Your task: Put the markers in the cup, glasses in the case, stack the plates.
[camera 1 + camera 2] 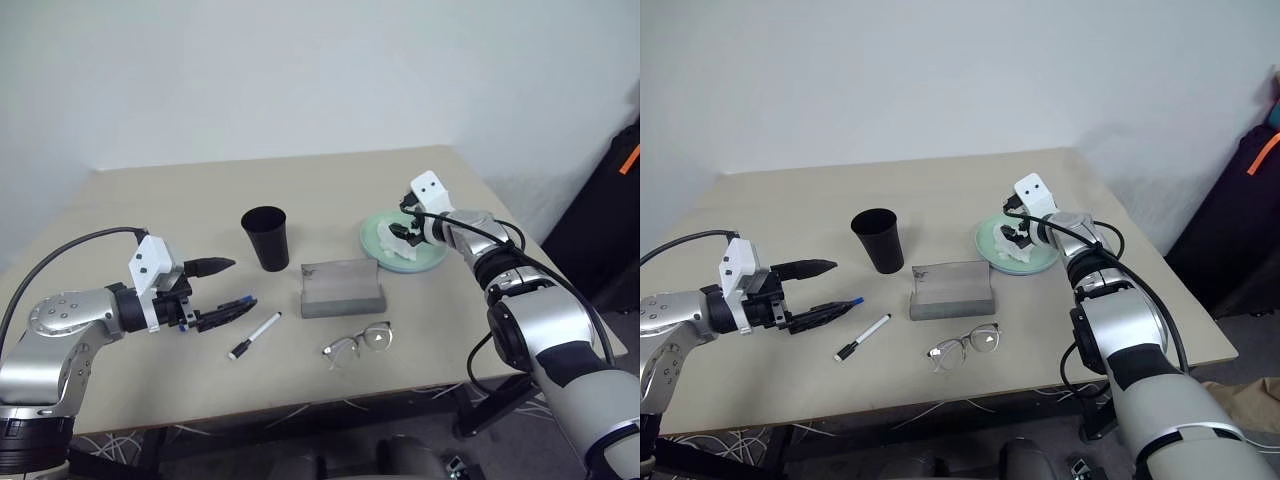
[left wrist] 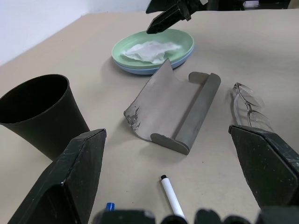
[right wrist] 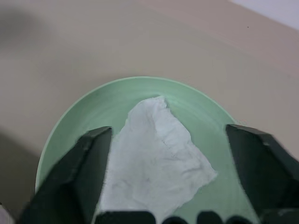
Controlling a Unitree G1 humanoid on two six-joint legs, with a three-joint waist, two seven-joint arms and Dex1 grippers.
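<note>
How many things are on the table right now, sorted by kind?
Markers: 2, black-capped and blue-capped
Cup: 1
Glasses: 1
Case: 1, open
Plates: 2, stacked, green plate on blue plate
Tissue: 1, lying on the green plate
Total: 8
</note>
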